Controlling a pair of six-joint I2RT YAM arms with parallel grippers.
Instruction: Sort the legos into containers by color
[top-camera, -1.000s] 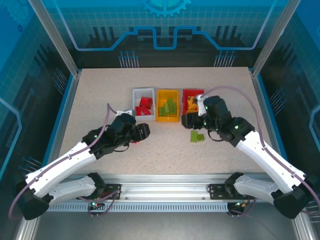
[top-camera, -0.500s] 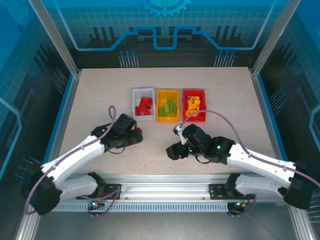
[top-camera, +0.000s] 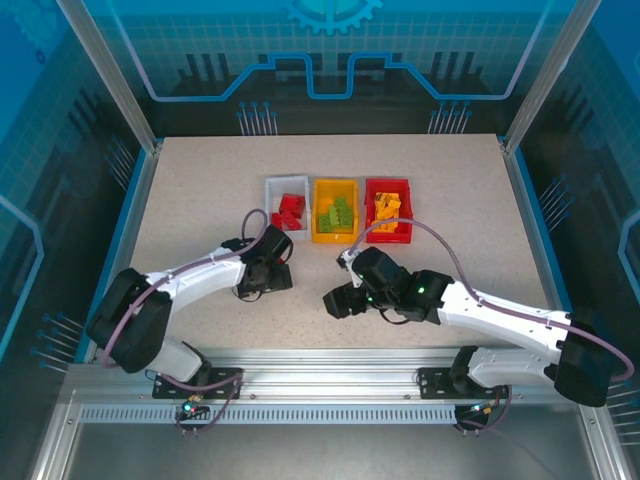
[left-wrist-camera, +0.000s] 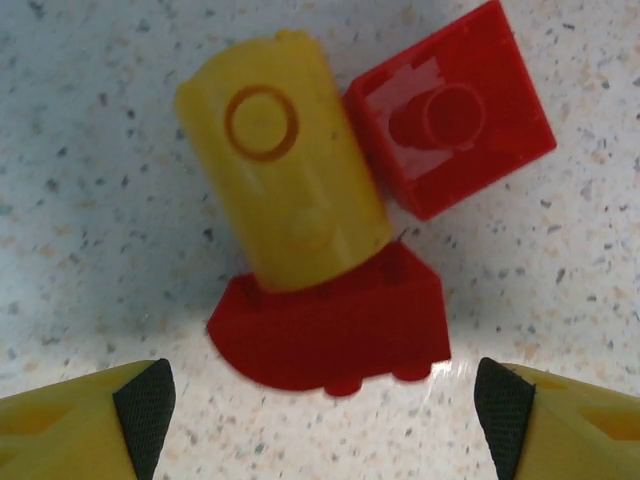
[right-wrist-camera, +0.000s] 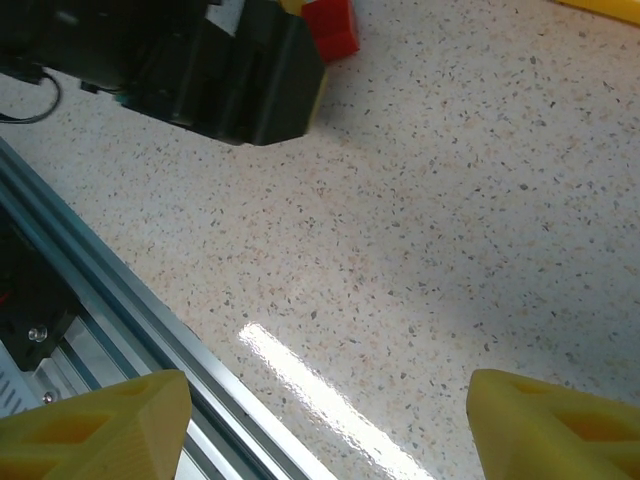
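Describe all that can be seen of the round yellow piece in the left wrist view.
The round yellow piece is a short, glossy plastic cylinder with an orange ring on its curved side. It sits on the speckled table; whether it stands or lies is unclear. Its side meets a red square brick, and its lower end overlaps a red curved brick. The open left gripper is clear of it.

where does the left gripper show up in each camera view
top external: the left gripper sits left of centre, in front of the white bin.
left wrist: its yellow fingers are in the bottom corners, open above a round yellow piece and red bricks.
right wrist: its dark body is at top left, with a red brick at its tip.
shared landmark: the speckled table.
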